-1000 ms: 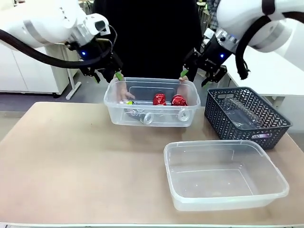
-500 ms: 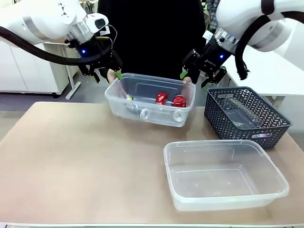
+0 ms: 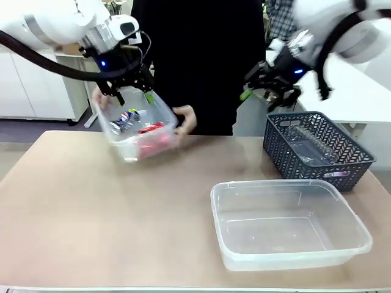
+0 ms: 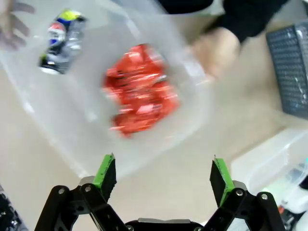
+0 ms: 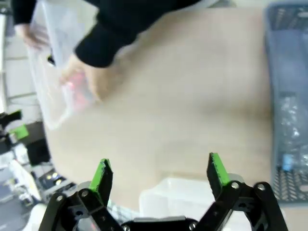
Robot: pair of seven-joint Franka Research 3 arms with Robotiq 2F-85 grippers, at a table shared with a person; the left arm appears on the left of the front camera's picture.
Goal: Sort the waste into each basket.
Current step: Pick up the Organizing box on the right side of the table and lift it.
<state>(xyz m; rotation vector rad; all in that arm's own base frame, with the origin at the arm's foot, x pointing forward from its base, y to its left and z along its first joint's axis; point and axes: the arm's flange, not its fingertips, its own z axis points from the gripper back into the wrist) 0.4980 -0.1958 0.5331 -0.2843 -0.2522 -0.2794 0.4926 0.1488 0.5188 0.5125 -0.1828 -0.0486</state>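
A person's two hands hold a clear tub tilted in the air over the table's far left. Inside it lie blurred red cans and a silver can with blue print. My left gripper hangs open just above the tub's rim; in its wrist view the open fingers look down on the red cans and the silver can. My right gripper is open in the air, apart from the tub. A second clear tub stands empty at the front right.
A dark grey lattice basket at the right holds a clear plastic bottle. The right wrist view shows the open right gripper above the bare tabletop, the basket and the person's hand on the tub.
The person has lifted the tub with the cans from the table's far middle, carried it left and tilted it. My right gripper has moved slightly to the right, away from it.
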